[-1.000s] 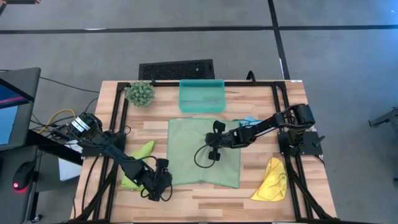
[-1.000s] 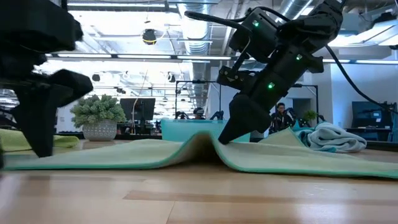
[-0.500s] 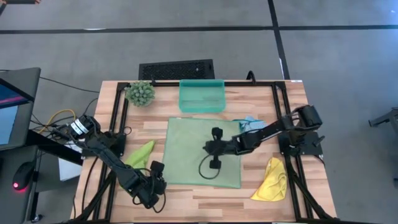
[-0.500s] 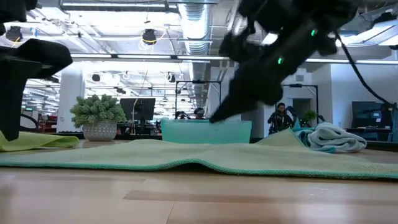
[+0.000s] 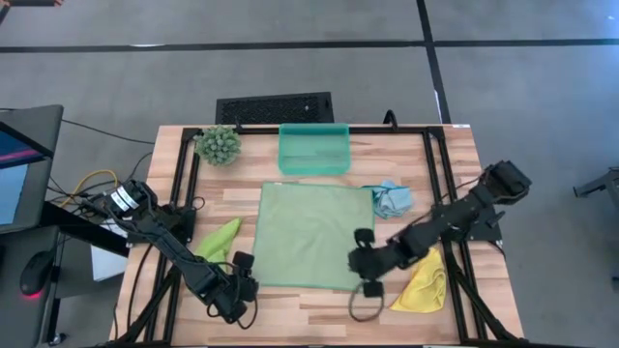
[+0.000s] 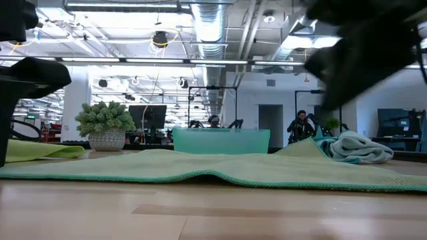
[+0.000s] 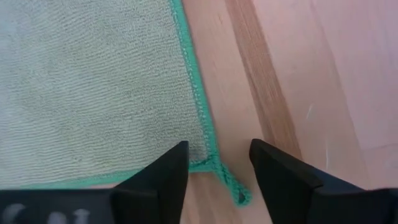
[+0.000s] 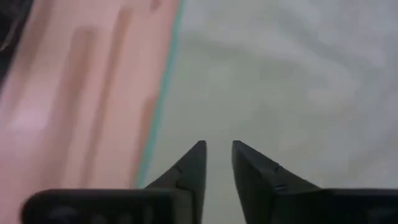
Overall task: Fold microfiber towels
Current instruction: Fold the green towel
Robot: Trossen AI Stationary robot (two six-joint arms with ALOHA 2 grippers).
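Across the wooden table (image 5: 319, 304) the pale sage towel (image 5: 311, 235) lies spread flat, the largest cloth (lime (image 5: 217, 238), blue (image 5: 390, 199) and yellow (image 5: 422, 280) ones lie bunched around it). The left gripper (image 5: 239, 286) hovers with fingers apart over its near-left corner; the right gripper (image 5: 365, 264), fingers narrowly apart, holds nothing at the near-right edge. Uneven pinches could skew the fold. Beyond the table, an office with a seated person.

Two black multi-joint arms, matte finish. Left arm: white label patch near its base, left of frame; left hand (image 7: 217, 171) with two dark wedge-shaped fingers. Right arm: black cable loop hanging below right hand (image 5: 364, 263), lower centre; fingers dark, tapered.
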